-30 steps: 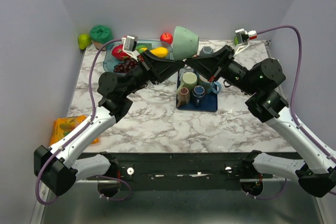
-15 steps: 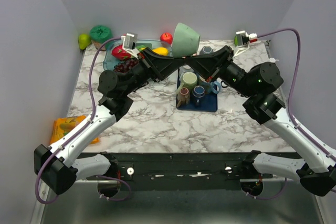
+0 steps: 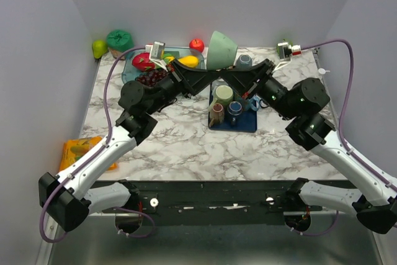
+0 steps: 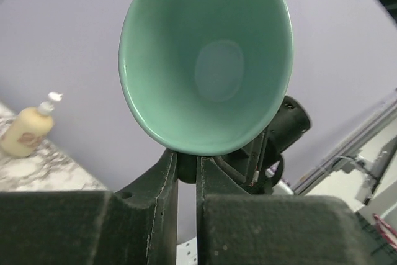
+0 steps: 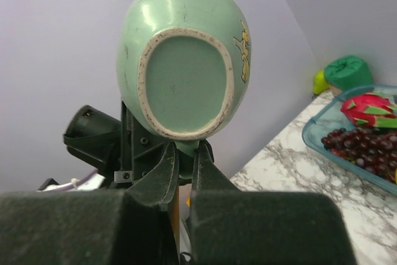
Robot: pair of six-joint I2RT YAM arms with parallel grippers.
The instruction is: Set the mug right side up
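Marble, white with grey veins, is the top of the table point(image 3: 186, 147) just beyond our two arm bases, and an orange packet point(image 3: 77, 151) lies at its near left edge. A little further, in the middle, sits a dark blue tray point(image 3: 246, 123) that carries a pale green cup point(image 3: 223, 94), a brown cup point(image 3: 216, 114) and a blue cup point(image 3: 234, 110).

Above this tray our two arms reach toward each other and meet. The left gripper point(image 4: 186, 162) comes from the left and the right gripper point(image 5: 186, 153) from the right, tip almost against tip, under the mug point(image 3: 222, 51). The mug, pale green with a small yellow print on its side, is up in the air over the far part of the tray. It is tipped on its side: its mouth looks at the left wrist camera and its unglazed foot looks at the right wrist camera.

Both grippers are nearly closed. Between the right fingers we see a green piece of the mug pinched at its lower side. The left fingers leave only a thin slit and end right at the lower rim of the mug, so they hold it there as well, though the exact contact is in shadow.

Behind, at the far left, a blue-green bin point(image 3: 129, 74) holds grapes point(image 3: 147, 79) and a dragon fruit point(image 3: 142, 61), with a yellow fruit point(image 3: 189, 61) at its right end and a red apple point(image 3: 196, 44) just beyond. A soap bottle point(image 4: 28, 131) stands on the marble at the far right.
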